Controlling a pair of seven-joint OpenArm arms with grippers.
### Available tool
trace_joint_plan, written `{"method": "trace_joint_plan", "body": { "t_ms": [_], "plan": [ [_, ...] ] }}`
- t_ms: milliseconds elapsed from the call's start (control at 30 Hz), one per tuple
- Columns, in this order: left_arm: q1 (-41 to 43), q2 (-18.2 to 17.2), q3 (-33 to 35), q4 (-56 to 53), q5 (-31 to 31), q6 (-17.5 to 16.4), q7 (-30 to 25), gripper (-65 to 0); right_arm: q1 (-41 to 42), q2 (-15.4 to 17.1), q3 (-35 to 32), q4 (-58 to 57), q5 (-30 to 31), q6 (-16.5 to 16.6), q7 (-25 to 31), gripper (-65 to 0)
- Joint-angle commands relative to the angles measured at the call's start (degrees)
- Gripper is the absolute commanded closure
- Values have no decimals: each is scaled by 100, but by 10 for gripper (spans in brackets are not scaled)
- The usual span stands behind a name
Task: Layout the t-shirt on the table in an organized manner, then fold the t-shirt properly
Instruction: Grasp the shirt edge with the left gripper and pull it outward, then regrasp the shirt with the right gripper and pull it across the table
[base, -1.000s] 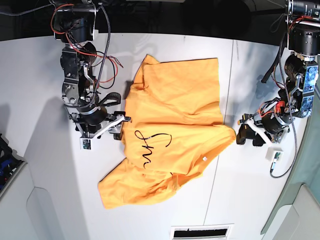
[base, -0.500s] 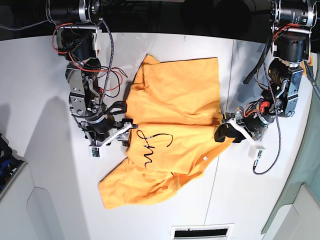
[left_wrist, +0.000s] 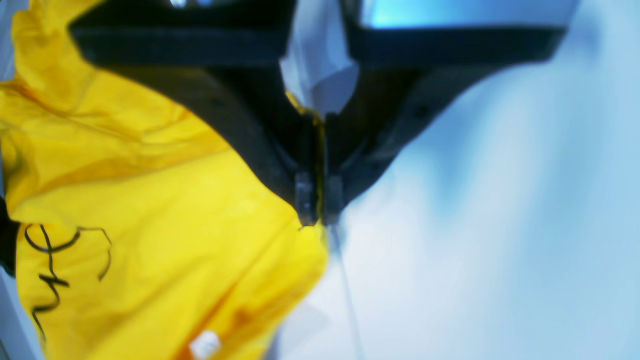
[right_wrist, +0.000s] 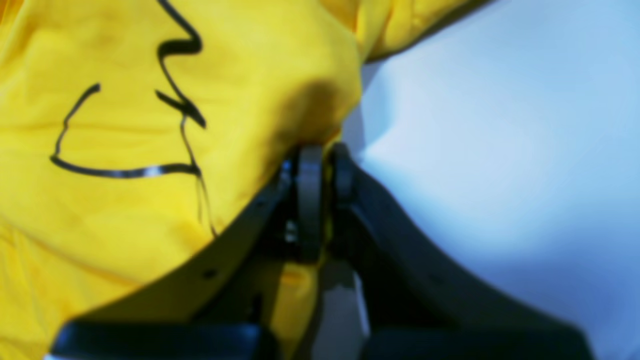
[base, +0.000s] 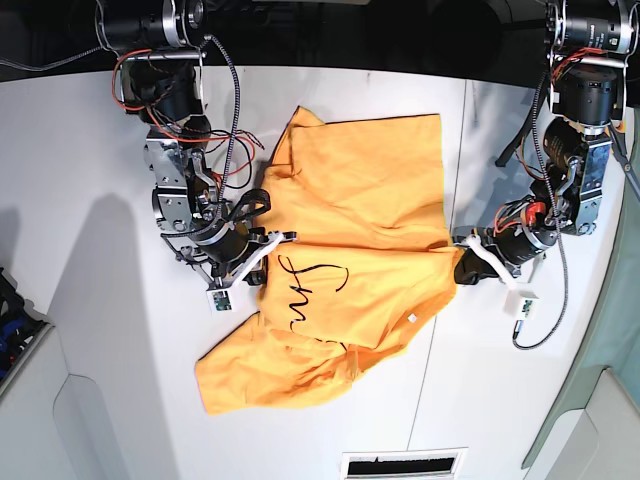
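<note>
White tabletop (base: 90, 150) under a rumpled orange-yellow t-shirt (base: 350, 200), spread mid-surface with black scrawl (base: 305, 285) near its centre. From the base view, only both arms meeting opposite shirt edges. Up close in the left wrist view, left tool (left_wrist: 319, 200) narrowed onto a thin sliver of the shirt's right edge, bare tabletop just beside. In the right wrist view, right tool (right_wrist: 320, 165) pinched on a fold at the left edge beside the scrawl. Both close views blurred; fingertip contact hard to make out.
</note>
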Motion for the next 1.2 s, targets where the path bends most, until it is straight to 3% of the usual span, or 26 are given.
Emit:
{"method": "trace_joint_plan", "body": {
  "t_ms": [0, 233, 333, 500, 667, 833, 867, 933, 1000, 1067, 1167],
  "plan": [
    [-138, -153, -31, 92, -105, -17, -68, 0, -52, 48, -2, 286, -15, 20, -70, 0],
    [-131, -352, -31, 92, -105, -153, 28, 0, -1381, 404, 2, 2363, 79, 20, -433, 0],
    [-131, -350, -31, 92, -291, -468, 234, 0, -1851, 542, 13, 2962, 275, -72, -837, 0],
    [-131, -350, -31, 101, -859, -1139, 721, 0, -2533, 726, 114, 3405, 310, -164, -892, 0],
    [-114, -350, -31, 103, -1099, -1142, 955, 0, -3051, 767, 610, 3705, 337, -404, -887, 0],
    [-85, -326, -31, 103, -2050, -1142, 1412, 0, -3123, 767, 981, 3707, 1102, -369, -885, 0],
    [-87, -315, -31, 103, -2267, -1142, 1530, 0, -3104, 767, 1001, 3707, 1182, -374, -890, -41],
    [-87, -313, -31, 103, -2658, -1142, 1805, -102, -3071, 767, 1005, 3709, 1235, -391, -887, -189],
    [-90, -319, -31, 103, -2944, -1142, 2146, -208, -3010, 767, 1005, 3709, 1233, -387, -892, -289],
    [-90, -319, -31, 103, -3071, -1142, 2529, -272, -2962, 765, 1005, 3753, 1237, -393, -911, -308],
    [-79, -341, -31, 103, -3191, -1142, 2887, -276, -2896, 758, 1005, 4068, 1235, -498, -1178, -308]
  ]
}}
